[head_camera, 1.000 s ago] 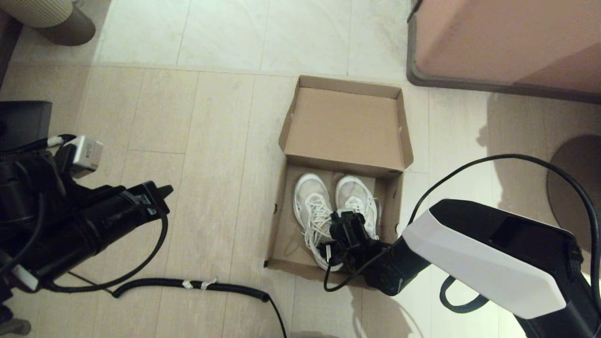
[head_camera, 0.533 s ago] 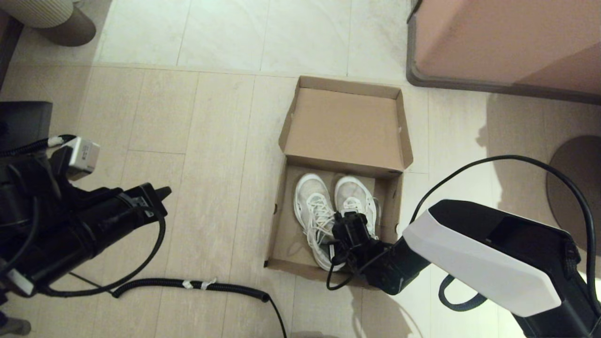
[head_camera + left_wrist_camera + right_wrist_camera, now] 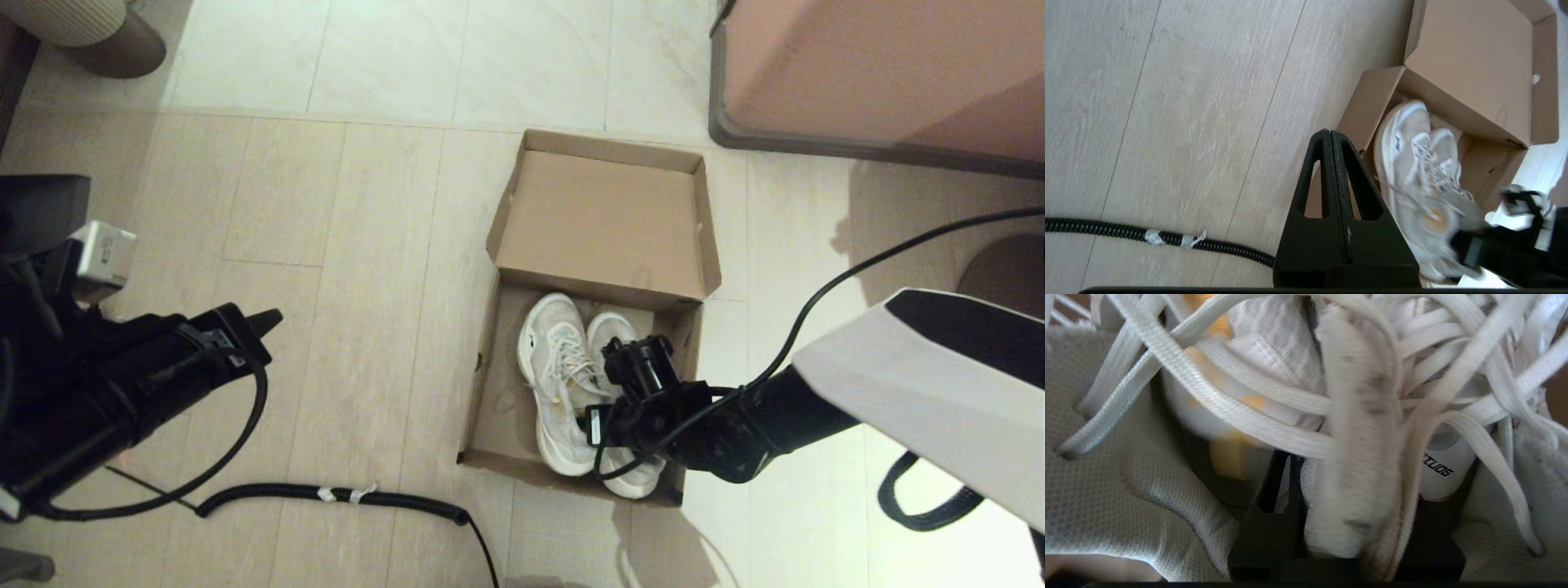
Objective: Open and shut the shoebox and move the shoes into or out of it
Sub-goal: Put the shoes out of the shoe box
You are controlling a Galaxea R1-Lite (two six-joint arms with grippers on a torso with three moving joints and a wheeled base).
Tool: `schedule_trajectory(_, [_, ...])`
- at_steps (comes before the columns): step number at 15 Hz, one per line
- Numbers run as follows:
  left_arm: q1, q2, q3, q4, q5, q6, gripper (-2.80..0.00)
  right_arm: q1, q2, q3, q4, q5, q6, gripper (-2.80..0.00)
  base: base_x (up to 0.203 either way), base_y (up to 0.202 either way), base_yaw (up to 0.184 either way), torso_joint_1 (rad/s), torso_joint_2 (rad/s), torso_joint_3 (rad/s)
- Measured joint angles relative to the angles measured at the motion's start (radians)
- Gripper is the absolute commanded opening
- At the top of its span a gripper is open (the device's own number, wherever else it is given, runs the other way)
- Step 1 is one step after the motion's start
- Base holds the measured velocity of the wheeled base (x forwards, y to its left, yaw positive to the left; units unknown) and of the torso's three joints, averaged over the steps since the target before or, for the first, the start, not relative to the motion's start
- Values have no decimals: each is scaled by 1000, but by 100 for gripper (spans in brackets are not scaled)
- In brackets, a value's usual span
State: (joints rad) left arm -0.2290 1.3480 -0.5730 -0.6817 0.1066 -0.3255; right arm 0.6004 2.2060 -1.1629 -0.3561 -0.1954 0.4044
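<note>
The brown shoebox (image 3: 483, 384) stands on the floor with its hinged lid (image 3: 604, 220) folded back, and it also shows in the left wrist view (image 3: 1372, 102). The white lace-up shoes (image 3: 555, 384) hang together, tilted, with their heels over the box's near wall. My right gripper (image 3: 614, 394) reaches down between them. Its black fingers (image 3: 1274, 490) are shut on the shoes' inner collars (image 3: 1359, 469) amid tangled laces. My left gripper (image 3: 265, 318) is shut and empty over bare floor left of the box; its tips (image 3: 1330, 136) are pressed together.
A pinkish-brown furniture block (image 3: 882, 65) with a grey base fills the far right. A black coiled cable (image 3: 326, 494) lies on the floor near me. A dark round base (image 3: 1008, 310) sits at right and a striped round object (image 3: 73, 24) at far left.
My right gripper has risen and shifted right with both shoes, whose heels now overhang the box's near wall. The left arm has drawn back slightly to the left.
</note>
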Motion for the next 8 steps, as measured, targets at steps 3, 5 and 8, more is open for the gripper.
schedule_trajectory(3, [5, -8, -2, 0, 0, -2, -280, 0, -140, 6, 152, 122, 60, -280, 0, 0, 0, 0, 0, 0])
schedule_trajectory(5, [8, -10, -2, 0, -1, -2, -280, 0, -228, 5, 261, 185, 84, -280, 0, 0, 0, 0, 0, 0])
schedule_trajectory(8, [9, -10, 4, 3, -7, -25, -280, -1, -365, 2, 396, 249, 128, -280, 0, 0, 0, 0, 0, 0])
